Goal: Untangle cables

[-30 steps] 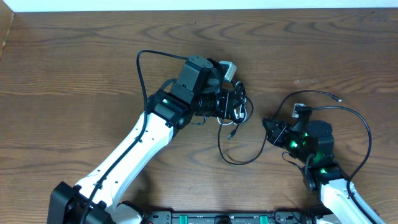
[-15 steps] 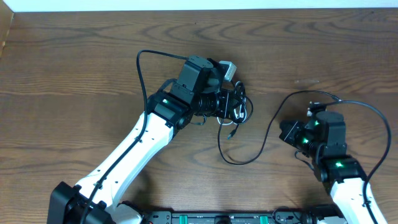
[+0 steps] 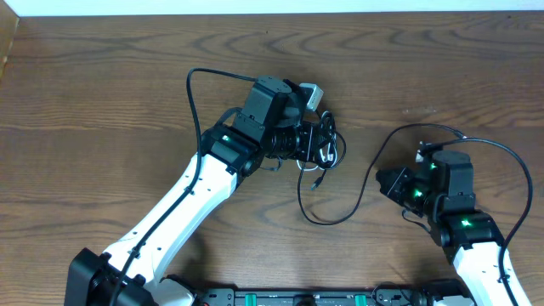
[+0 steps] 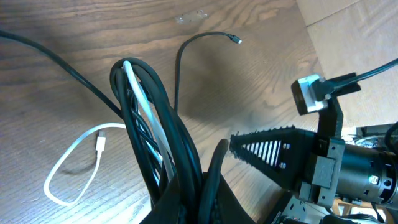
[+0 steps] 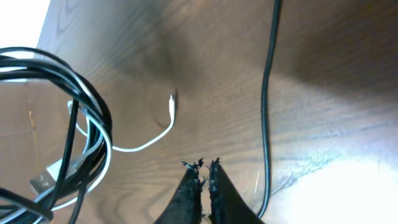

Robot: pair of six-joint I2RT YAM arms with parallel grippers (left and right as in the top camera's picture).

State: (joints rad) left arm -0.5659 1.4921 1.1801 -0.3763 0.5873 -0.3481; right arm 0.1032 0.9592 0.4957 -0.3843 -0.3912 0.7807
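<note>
Right end effector (image 3: 381,180) withdrew rightward; bundled cables (image 3: 322,143) run top-to-bottom overhead

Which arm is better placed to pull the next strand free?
Right. The right gripper is shut on nothing, beside the loose black cable on the table. The left gripper is clamped on the bundle, so it probably serves best as the anchor.

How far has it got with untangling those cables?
Barely started. Done: one black cable trails loose across the table, and a white cable has its end lying free. In hand: the left gripper clamps the bundle, while the right gripper is shut on nothing beside that black cable. Left: most cords are looped together in the bundle, so nearly all the separating remains.
</note>
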